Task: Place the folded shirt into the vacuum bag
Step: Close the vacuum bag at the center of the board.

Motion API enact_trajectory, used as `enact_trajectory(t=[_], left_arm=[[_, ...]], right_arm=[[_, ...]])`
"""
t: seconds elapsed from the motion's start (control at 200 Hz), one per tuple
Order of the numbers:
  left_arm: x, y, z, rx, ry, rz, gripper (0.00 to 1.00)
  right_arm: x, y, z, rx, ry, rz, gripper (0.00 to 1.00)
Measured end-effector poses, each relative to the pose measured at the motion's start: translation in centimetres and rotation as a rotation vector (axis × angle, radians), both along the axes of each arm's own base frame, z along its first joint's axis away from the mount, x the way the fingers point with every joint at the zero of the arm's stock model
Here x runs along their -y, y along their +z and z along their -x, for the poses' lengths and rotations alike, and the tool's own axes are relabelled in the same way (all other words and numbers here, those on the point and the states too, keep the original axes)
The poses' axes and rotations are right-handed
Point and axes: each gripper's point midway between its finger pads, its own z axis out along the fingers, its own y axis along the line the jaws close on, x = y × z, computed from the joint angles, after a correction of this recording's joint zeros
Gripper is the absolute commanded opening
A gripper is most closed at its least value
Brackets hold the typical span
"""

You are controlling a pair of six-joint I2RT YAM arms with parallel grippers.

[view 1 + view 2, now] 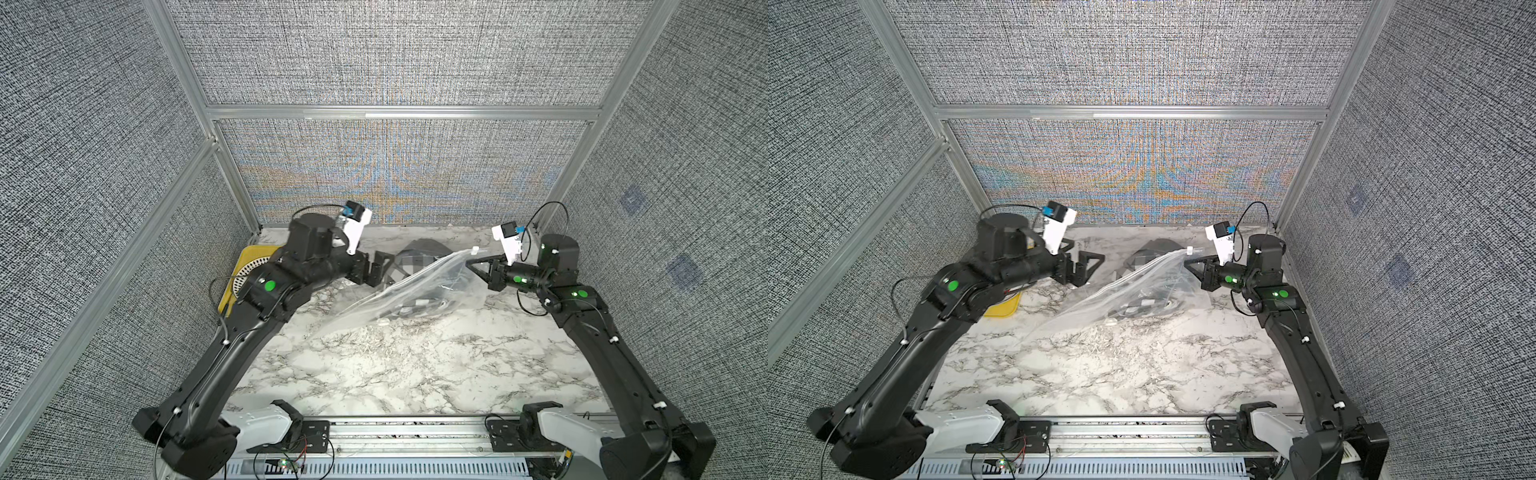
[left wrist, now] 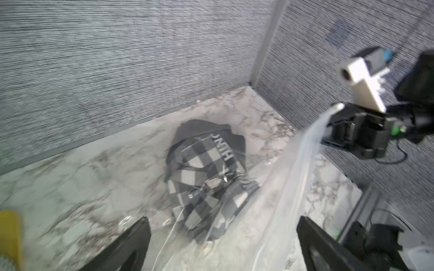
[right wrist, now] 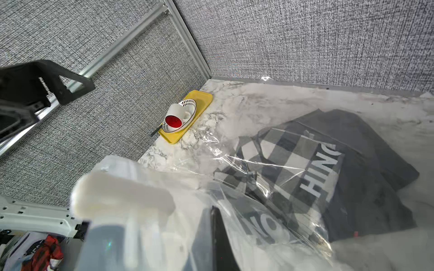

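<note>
one vacuum bag [image 1: 415, 289], one folded shirt [image 2: 202, 159], one yellow tray [image 3: 203, 101]

Bright, even light; left wrist view blurred (perhaps motion); moiré on back wall [image 1: 390, 178].

I'm driving this from afar, and it reads as a robotics lab cell: grey woven panels [image 1: 395, 54] in aluminium framing [image 1: 399, 112] at nine, twelve and three o'clock, a marble-print tabletop [image 1: 415, 374], and an extruded mounting rail [image 1: 407, 430] with loose wiring [image 1: 305, 449] at six o'clock.
</note>
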Motion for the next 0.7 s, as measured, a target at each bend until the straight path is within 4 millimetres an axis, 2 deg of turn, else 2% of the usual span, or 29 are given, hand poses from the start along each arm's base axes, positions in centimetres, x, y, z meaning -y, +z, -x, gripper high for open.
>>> enact_trajectory(t=[0.09,0.19,0.28,0.38,0.485,0.576,0.696], left_arm=[[4.3,0.5,0.2,0.033,-0.119,-0.035,1.0],[9.4,0.5,1.3,0.068,-0.258,-0.088,1.0],[12.5,0.2,1.4,0.086,-0.338,-0.128,1.0],[14.6,-0.5,0.3,0.097,-0.374,-0.175,1.0],[16.6,-1.5,-0.7,0.101,-0.424,-0.211,0.92],[17.9,-2.6,-1.1,0.099,-0.469,-0.236,0.79],[18.4,-4.3,-0.6,0.068,-0.529,-0.265,0.61]], right_arm=[[0.1,-0.5,0.3,-0.037,-0.008,0.01,0.0],[0.1,-1.0,0.5,-0.066,-0.015,0.018,0.0],[0.1,-1.3,0.6,-0.082,-0.017,0.022,0.0],[0.1,-1.4,0.8,-0.092,-0.02,0.027,0.0],[0.0,-1.4,1.2,-0.093,-0.017,0.029,0.0],[-0.1,-1.4,1.4,-0.092,-0.015,0.031,0.0],[-0.1,-1.5,1.5,-0.091,-0.013,0.033,0.0]])
